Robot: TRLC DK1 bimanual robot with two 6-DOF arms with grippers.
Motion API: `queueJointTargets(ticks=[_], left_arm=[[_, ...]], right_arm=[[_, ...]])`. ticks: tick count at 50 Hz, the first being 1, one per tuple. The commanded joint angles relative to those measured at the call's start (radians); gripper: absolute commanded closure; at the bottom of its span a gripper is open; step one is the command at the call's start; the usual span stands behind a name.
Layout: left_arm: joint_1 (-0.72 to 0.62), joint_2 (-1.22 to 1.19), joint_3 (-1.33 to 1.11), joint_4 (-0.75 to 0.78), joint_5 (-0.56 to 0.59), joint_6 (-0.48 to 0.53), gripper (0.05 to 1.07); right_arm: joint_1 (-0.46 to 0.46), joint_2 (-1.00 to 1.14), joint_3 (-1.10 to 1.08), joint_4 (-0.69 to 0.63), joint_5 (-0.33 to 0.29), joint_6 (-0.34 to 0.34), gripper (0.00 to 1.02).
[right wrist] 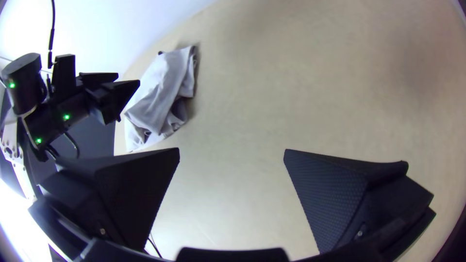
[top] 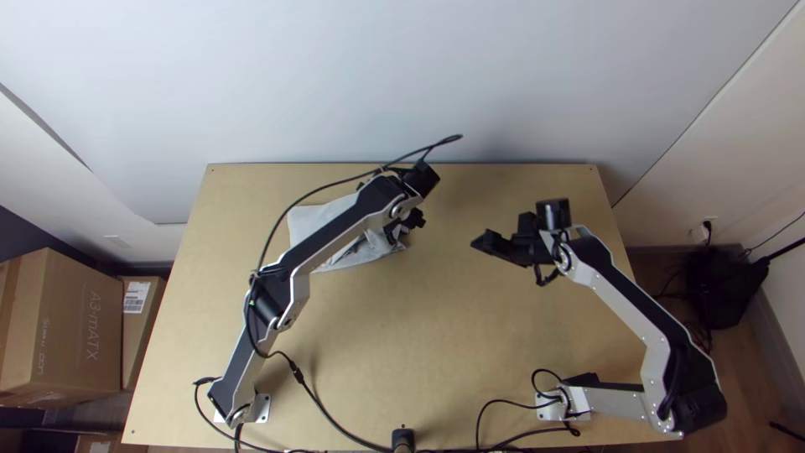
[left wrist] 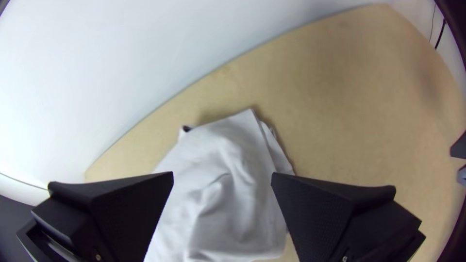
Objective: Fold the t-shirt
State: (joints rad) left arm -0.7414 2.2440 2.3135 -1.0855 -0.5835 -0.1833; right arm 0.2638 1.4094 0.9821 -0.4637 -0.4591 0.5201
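Two arms stand at the near edge of the light wooden worktop point(top: 444, 335), and one grey-white t-shirt point(top: 312, 222) lies on its far left part, set in from the far edge, between the far left corner and the middle of that edge. The shirt is folded into a small, rough rectangle with overlapping layers along one side, soft wrinkles over its upper surface and a little dark patch at one corner.

The left arm crosses above the cloth in the top view, hiding some of it. Its gripper point(top: 409, 222) is at the shirt's side nearer the worktop's middle. In the left wrist view its jaws stand wide apart, with wrinkled cloth visible between them and nothing pinched; whether they touch it I cannot tell.

The right gripper point(top: 486, 243) is over the right half of the worktop, well apart from the shirt and pointing toward the left edge. Its jaws are wide too, holding nothing.

Several black cables point(top: 331, 419) run along the near edge. Cardboard boxes point(top: 63, 327) stand beyond the left edge.
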Motion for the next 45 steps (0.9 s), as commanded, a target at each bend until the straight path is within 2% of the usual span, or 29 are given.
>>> queueJointTargets(ticks=[1,9,17,29,45], left_arm=[[0.047,-0.129,0.023,-0.031,0.002,-0.001,0.1],[0.123,-0.251,-0.005,-0.071,0.017,0.015,0.1],[0.223,-0.366,-0.009,-0.123,0.125,0.007,0.1],[0.33,-0.503,-0.026,-0.22,0.154,0.001,0.1],[0.445,-0.653,-0.032,-0.286,0.177,0.03,0.1]], right_arm=[[0.06,0.094,0.122,0.019,0.007,0.058,0.03],[0.164,0.258,0.271,0.017,0.005,0.149,0.03],[0.219,0.416,0.405,0.016,-0.01,0.152,0.03],[0.221,0.626,0.619,0.016,-0.145,0.179,0.03],[0.261,0.855,0.839,0.023,-0.148,0.17,0.03]])
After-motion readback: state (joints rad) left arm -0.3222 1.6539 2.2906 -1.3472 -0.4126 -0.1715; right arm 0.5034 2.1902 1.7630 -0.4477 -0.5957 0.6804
